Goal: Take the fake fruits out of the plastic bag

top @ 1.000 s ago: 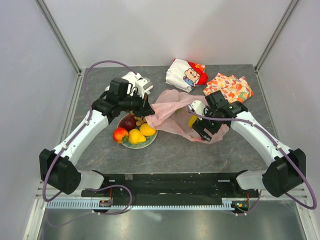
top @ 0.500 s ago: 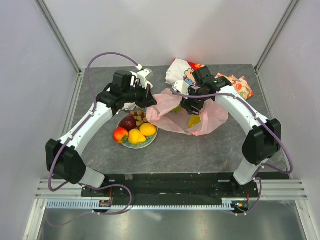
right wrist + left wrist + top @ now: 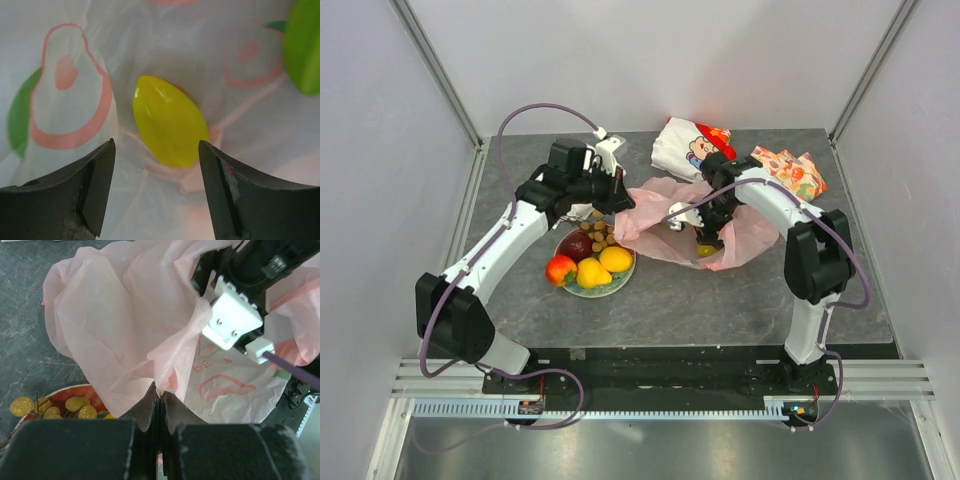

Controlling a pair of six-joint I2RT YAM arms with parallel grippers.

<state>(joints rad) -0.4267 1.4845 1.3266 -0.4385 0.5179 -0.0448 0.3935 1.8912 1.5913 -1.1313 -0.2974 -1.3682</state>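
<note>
The pale pink plastic bag (image 3: 660, 225) lies mid-table. My left gripper (image 3: 616, 197) is shut on the bag's left edge (image 3: 167, 375) and holds it up. My right gripper (image 3: 705, 237) is open inside the bag, its jaws either side of a yellow fruit (image 3: 170, 120) without touching it; the fruit shows through the bag in the top view (image 3: 705, 250). A green piece (image 3: 304, 47) lies at the upper right of the right wrist view. On the plate (image 3: 617, 280) sit a dark red plum (image 3: 576, 245), grapes (image 3: 599, 233), apple (image 3: 560, 269), yellow pear (image 3: 592, 272) and orange (image 3: 614, 259).
A white cartoon-print cloth (image 3: 692, 148) lies at the back centre. An orange-patterned folded cloth (image 3: 790, 172) lies at the back right. Grey walls stand on both sides of the table (image 3: 670, 300).
My right arm has swung from the bag's near right side to the back and reached down into the bag over the yellow fruit. My left gripper has lifted the bag's edge slightly backward.
</note>
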